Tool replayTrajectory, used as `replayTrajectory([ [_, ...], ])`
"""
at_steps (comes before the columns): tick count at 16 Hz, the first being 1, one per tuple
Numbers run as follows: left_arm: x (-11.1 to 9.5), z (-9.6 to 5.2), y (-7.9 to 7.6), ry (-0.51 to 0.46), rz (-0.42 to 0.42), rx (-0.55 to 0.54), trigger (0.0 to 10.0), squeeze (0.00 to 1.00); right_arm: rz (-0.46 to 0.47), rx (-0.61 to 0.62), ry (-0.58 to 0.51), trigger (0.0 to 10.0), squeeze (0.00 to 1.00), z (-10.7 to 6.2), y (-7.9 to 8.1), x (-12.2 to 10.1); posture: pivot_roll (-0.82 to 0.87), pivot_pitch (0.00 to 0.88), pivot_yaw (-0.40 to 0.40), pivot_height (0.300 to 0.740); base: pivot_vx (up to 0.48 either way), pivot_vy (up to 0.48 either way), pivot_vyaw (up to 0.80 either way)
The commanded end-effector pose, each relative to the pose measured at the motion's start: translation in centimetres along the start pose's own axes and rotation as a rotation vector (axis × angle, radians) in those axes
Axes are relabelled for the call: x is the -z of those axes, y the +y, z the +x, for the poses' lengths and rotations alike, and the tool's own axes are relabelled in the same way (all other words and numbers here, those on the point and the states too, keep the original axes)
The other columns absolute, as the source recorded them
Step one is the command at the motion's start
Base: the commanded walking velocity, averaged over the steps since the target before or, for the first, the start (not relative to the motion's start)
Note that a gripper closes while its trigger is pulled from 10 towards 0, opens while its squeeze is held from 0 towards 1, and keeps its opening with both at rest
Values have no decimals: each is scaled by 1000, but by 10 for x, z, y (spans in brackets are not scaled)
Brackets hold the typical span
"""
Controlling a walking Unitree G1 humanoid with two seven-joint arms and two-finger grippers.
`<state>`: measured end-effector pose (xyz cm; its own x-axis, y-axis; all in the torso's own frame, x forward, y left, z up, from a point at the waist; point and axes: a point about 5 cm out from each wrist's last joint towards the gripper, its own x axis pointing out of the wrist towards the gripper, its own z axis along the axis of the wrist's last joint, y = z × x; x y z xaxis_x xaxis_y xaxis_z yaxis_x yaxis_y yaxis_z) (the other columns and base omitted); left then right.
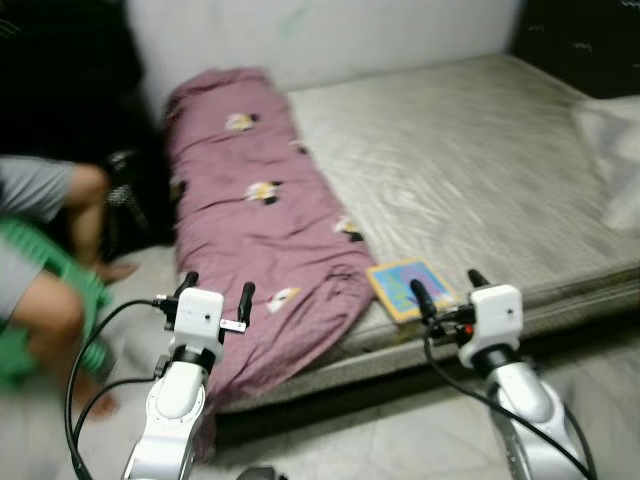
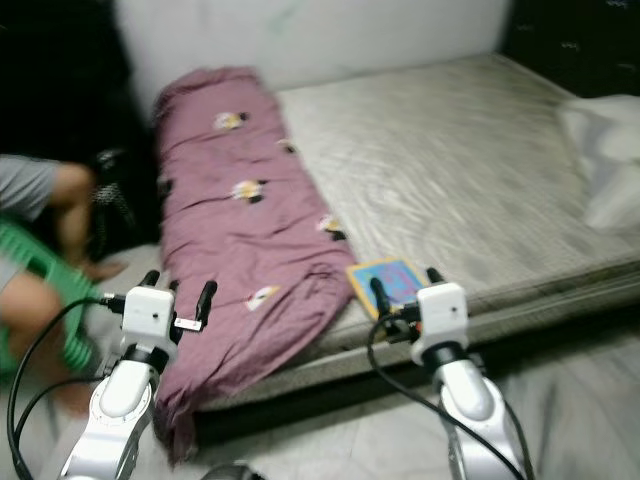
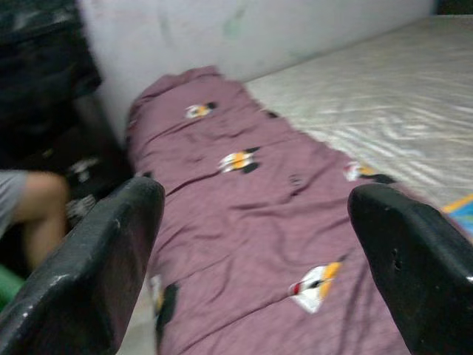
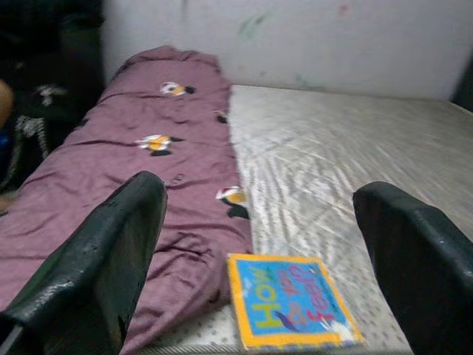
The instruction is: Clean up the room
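A: Nearest the camera?
B: Two silver arms, raised side by side. Left gripper [image 1: 215,290]: fingers spread wide, holding nothing, poised over the near end of the blanket. Right gripper [image 1: 449,286]: fingers likewise wide apart, empty, poised at the bed's near edge, just above the book.

A: Largest item?
B: One bed [image 1: 480,160], a low mattress with a pale quilted cover, lying close to the tiled floor [image 1: 400,440] and set against a white wall [image 1: 330,35].

A: Next in size?
B: One mauve blanket [image 1: 260,230] with small cartoon prints, bunched in a long heap down the bed's left side. Its near end spills over the mattress edge toward the floor.

A: Then?
B: One person [image 1: 45,250], partly seen at the robot's left, seated on a green plastic stool [image 1: 55,290], bare feet on the floor, beside the bed and apart from it.

A: Anything at the right?
B: One white bundle [image 1: 612,160], pillow or cloth, too blurred to tell, at the bed's far right edge.

A: Smallest?
B: One children's book [image 4: 292,302], yellow border, blue cover, lying flat on the mattress near its front edge, just beside the blanket.
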<state>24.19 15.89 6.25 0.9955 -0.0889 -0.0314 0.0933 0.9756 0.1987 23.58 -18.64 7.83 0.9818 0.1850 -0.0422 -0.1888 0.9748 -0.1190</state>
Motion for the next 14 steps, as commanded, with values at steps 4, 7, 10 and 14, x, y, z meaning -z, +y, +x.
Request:
replayTrajectory([
  [4,4,-2,10,26,-11,-26,10000,0,4,-10,-14,10000,0,2,6,-3,-92,5,40,740,0,0,800],
  [7,3,0,9,24,-19,-14,10000,0,21,26,-18,10000,0,1,5,-3,-99,2,54,740,0,0,508],
  [10,2,3,7,20,-24,1,10000,0,28,37,-21,10000,0,2,6,-3,-95,0,60,740,0,0,0],
  [14,3,-3,10,23,-36,-53,10000,0,27,-18,-14,10000,0,10,10,-3,-42,0,4,740,0,0,0],
])
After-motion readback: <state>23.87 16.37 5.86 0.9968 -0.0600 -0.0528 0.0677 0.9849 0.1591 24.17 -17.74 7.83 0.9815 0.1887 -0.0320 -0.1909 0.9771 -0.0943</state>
